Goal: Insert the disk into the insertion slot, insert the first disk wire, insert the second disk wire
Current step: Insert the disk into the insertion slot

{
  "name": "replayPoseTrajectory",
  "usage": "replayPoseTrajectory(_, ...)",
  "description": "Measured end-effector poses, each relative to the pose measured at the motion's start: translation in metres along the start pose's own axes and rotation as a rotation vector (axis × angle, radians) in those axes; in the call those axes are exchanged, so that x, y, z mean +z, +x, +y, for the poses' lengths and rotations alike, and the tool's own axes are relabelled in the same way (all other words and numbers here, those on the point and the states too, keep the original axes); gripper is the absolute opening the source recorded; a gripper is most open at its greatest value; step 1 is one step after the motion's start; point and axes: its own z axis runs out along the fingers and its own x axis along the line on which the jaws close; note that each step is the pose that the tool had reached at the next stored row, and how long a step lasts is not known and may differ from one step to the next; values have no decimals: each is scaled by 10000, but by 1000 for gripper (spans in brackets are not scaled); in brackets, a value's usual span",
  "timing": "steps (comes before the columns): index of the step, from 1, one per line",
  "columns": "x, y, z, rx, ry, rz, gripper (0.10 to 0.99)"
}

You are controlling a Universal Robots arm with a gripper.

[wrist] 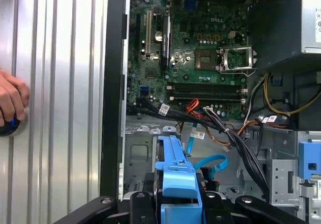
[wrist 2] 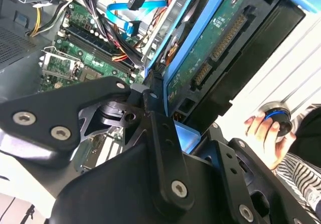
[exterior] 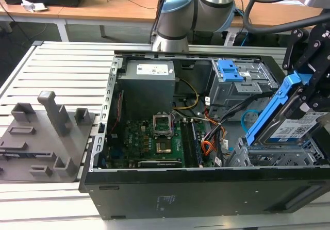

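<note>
Disk (exterior: 295, 127) hangs steeply tilted over the insertion slot (exterior: 278, 157), clamped in the arm's lowered claw (exterior: 304, 88).

We see an open black computer case (exterior: 206, 189) lying on a slatted metal table (exterior: 67, 65), with a green motherboard (exterior: 149, 142) on its floor, a grey power supply (exterior: 147, 85) against its far wall and a tall grey cage (exterior: 253, 78) with a blue latch (exterior: 229, 71) beside that. Toward the table's edge at the exterior view's left we find a grey plate (exterior: 46, 148) carrying upright grey blocks (exterior: 54, 111).
</note>
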Motion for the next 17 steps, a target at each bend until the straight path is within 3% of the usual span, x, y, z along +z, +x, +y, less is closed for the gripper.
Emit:
replayPoseTrajectory(5, 63, 2, 2, -1, -2, -30, 365)
replayPoseTrajectory(12, 259, 5, -7, 1, -10, -30, 365)
replayPoseTrajectory(17, 292, 6, -9, 0, -11, -28, 365)
